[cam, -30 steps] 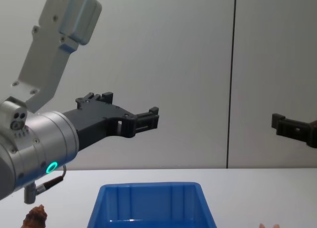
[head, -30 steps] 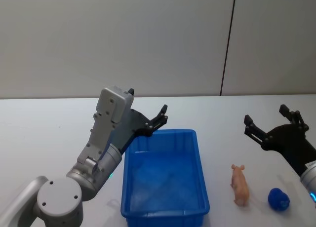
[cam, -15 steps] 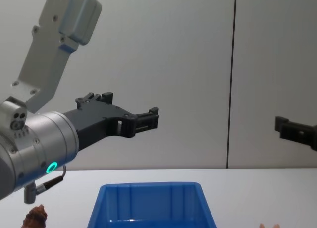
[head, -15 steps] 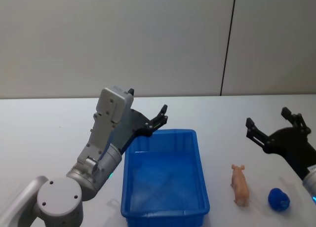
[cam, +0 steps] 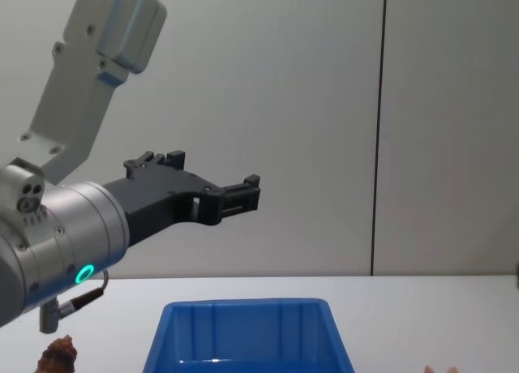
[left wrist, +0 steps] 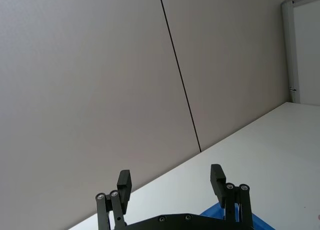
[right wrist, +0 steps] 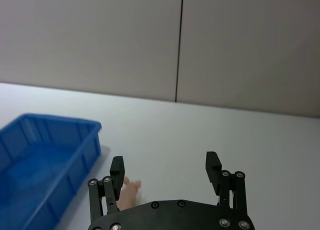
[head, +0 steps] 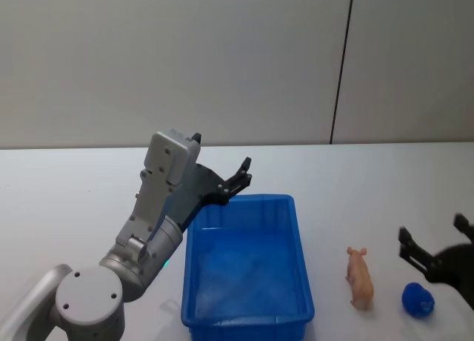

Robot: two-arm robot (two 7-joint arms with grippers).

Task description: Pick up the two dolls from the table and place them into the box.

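Note:
The pale pink doll [head: 360, 278] lies on the white table [head: 74, 200] just right of the blue box [head: 252, 199]; its tip also peeks past my right gripper [right wrist: 165, 165] in the right wrist view. The reddish-brown doll [cam: 59, 355] sits at the table's near left, left of the box [cam: 247, 332]. My right gripper [head: 433, 233] hangs open and holds nothing, low over the table to the right of the pink doll. My left gripper [head: 242, 174] is held open in the air above the box's far left corner, holding nothing.
A small round blue object [head: 418, 299] rests on the table right of the pink doll, just below the right gripper. The box [right wrist: 50, 135] holds nothing visible. Grey wall panels with a dark seam stand behind the table.
My right gripper has dropped down and toward the near right, leaving the chest view, and now sits by the blue object. The left arm has not moved.

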